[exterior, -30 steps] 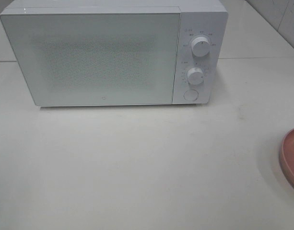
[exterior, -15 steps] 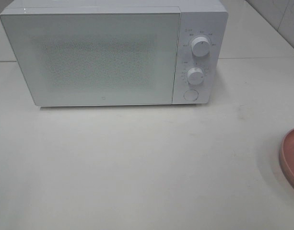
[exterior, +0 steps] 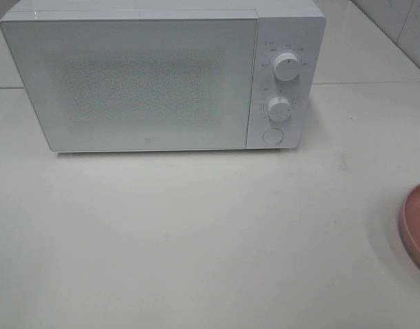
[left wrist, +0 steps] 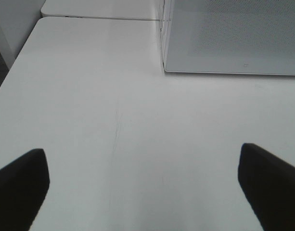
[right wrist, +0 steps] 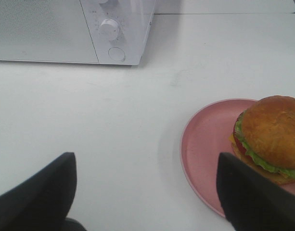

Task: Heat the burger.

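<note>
Microwave [exterior: 162, 75] (door shut), pink plate [exterior: 415, 226]

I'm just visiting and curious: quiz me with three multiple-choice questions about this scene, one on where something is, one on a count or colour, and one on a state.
1. Where is the burger?
A. inside the microwave
B. on the pink plate
C. on the bare table

2. How many round knobs does the microwave have?
A. two
B. four
C. none

3. How is the microwave door?
A. wide open
B. removed
C. closed

Answers:
1. B, since the right wrist view shows the burger sitting on the pink plate.
2. A, since an upper knob and a lower knob sit above a round button.
3. C, since the door lies flush with the microwave's front.
</note>
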{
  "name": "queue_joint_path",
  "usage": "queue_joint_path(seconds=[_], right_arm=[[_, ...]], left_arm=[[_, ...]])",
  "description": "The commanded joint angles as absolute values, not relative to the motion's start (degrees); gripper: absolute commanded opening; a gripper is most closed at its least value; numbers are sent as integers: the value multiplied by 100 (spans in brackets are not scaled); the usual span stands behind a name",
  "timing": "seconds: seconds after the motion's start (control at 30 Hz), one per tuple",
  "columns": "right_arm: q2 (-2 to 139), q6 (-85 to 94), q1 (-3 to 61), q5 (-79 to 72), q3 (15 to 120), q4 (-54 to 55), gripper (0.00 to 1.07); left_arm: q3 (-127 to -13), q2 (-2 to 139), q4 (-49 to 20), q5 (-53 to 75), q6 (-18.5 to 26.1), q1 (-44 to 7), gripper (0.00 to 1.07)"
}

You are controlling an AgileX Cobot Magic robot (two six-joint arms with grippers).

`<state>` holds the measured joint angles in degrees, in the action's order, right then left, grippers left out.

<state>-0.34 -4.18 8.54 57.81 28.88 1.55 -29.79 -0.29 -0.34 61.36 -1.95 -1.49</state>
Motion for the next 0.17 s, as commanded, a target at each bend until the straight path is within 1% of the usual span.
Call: queue_joint_path(seconds=[0.03,0.17], right_arm=[[-172,-350,825,5707,2853,149,76],[-172,-350,825,5707,2853,149,76]], left_arm=[[-2962,-166,-52,6119,-206,-149,101],[-2962,-166,-52,6119,-206,-149,100]])
